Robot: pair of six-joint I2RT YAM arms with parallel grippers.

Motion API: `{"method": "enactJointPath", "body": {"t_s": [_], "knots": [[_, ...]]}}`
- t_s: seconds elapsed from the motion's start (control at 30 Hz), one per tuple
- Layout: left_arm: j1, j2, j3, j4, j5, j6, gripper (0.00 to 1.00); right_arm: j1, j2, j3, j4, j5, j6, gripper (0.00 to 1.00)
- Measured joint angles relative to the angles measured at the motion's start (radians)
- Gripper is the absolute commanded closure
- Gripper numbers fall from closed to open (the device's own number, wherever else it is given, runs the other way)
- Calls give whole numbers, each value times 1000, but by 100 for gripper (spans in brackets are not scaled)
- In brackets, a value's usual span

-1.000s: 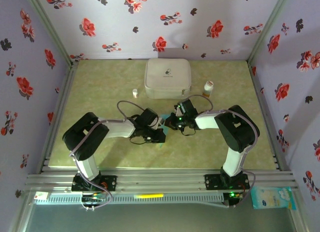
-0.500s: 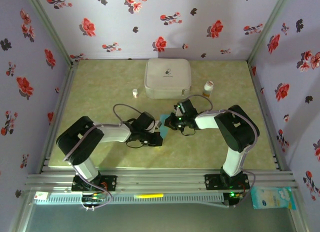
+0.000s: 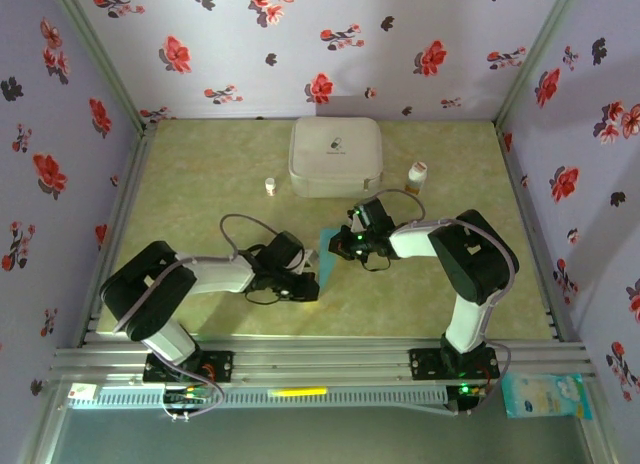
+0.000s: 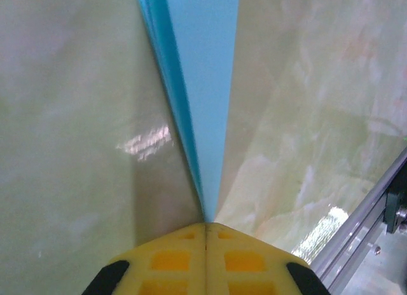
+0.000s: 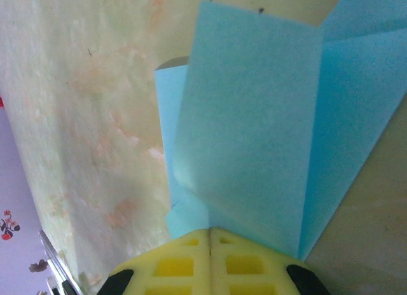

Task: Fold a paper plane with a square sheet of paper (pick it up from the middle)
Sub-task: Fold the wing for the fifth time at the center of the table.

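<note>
Left wrist: left tool point(image 4: 205, 226) clenched on folded sheet of paper point(image 4: 205, 85); right wrist: right tool point(image 5: 210, 230) clenched on same sheet.

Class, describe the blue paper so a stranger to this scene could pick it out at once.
Find the white rounded case at the back of the table, then come toward the arms. The left gripper and right gripper meet there, both shut on the folded light blue paper. Unlike the case and small bottles, it is thin and blue.
</note>
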Motion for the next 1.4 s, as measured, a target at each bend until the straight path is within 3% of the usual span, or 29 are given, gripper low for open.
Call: {"method": "enactJointPath", "body": {"t_s": [0.17, 0.33, 0.57, 0.97, 1.4], "knots": [[6, -113, -38, -27, 5, -1, 97, 0, 1, 0, 5, -3, 2, 95], [71, -167, -21, 3, 41, -8, 96, 0, 5, 0, 14, -3, 8, 95], [99, -2, 136, 51, 69, -24, 96, 0, 5, 0, 16, -3, 11, 95], [107, 160, 217, 86, 27, -33, 95, 1, 5, 0, 16, -3, 11, 94], [108, 196, 164, 140, -20, -14, 99, 4, 1, 14, -8, 2, 16, 87]]}}
